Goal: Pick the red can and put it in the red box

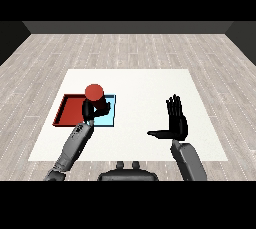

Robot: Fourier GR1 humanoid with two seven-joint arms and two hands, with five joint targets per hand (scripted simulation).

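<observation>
A: Scene, largest first. White table [150, 123] spanned the view. Red tray [67, 110] and light blue tray [111, 118] lay side by side at the table's left, touching along one edge.

B: Arms?

A: Left forearm [75, 145] reached in from the lower left. Left hand [97, 109] was curled round the red can [94, 92], the can's round top showing above the fingers. Right hand [176, 123] stood well apart over the table's right side, fingers straight up, thumb out sideways, holding nothing.

B: Where exactly was the can?

A: Raised in the hand, about over the seam between the two trays, perhaps more over the blue one. Judged: pick done, carry in progress.

B: Next move?

A: Judged: shift the can toward the robot's left until it sits squarely over the red tray, lower, then uncurl the fingers.

B: Unclear points?

A: Can's body mostly hidden by the hand. Height above the trays could not be read. Hand and forearm covered the near part of the seam and the tray corners there.
</observation>
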